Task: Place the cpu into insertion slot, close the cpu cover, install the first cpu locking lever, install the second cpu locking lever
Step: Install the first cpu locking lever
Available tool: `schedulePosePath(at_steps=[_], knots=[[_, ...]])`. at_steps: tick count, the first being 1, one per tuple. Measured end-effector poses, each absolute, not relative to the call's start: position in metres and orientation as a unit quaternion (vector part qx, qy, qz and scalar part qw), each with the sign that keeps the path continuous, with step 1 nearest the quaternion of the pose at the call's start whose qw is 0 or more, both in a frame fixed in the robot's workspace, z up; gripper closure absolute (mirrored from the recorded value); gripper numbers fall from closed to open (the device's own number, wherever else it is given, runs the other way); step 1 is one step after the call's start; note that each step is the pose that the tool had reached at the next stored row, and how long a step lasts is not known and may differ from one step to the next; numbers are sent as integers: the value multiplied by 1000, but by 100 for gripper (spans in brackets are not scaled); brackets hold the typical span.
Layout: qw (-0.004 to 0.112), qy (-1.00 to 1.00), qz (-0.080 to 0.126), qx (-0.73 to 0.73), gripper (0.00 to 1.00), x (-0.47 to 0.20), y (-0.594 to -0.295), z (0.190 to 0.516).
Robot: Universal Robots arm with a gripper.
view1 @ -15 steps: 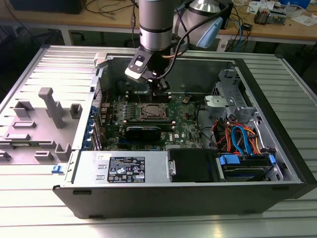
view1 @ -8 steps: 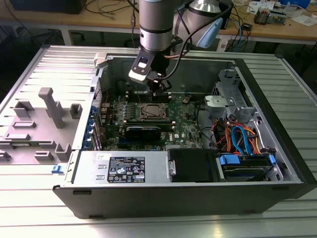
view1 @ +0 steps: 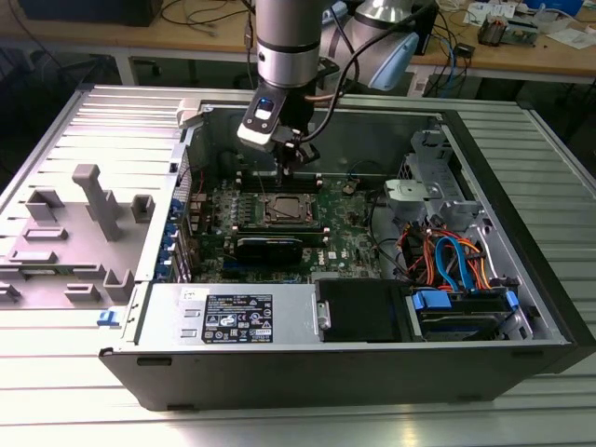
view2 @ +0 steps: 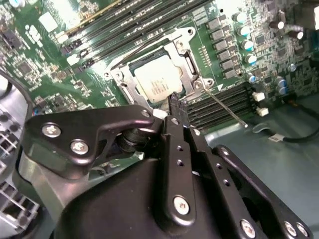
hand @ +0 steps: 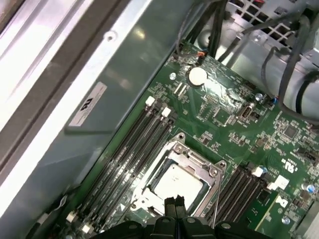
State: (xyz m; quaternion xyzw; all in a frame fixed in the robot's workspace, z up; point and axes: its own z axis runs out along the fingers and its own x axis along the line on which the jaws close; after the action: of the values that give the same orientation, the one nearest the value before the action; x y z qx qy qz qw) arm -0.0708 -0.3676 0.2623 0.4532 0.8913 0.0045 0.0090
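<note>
Hand: fingers pressed together with nothing between them, the tips just beside the socket edge.
Cpu: lies flat in the socket and looks seated.
Cpu cover: folded down, framing the cpu rim.
Locking lever: a thin rod slanting away from the socket corner, probably unlatched.
Room: memory slots flank the socket closely; there is open space above.

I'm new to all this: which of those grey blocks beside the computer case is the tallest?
The T-topped post: it rises well above the other grey blocks, which all sit lower.
</note>
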Motion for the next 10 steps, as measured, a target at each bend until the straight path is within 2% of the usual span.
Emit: schedulePosePath(at_steps=[10], knots=[[9, 934, 5, 358, 88, -71, -368, 262]])
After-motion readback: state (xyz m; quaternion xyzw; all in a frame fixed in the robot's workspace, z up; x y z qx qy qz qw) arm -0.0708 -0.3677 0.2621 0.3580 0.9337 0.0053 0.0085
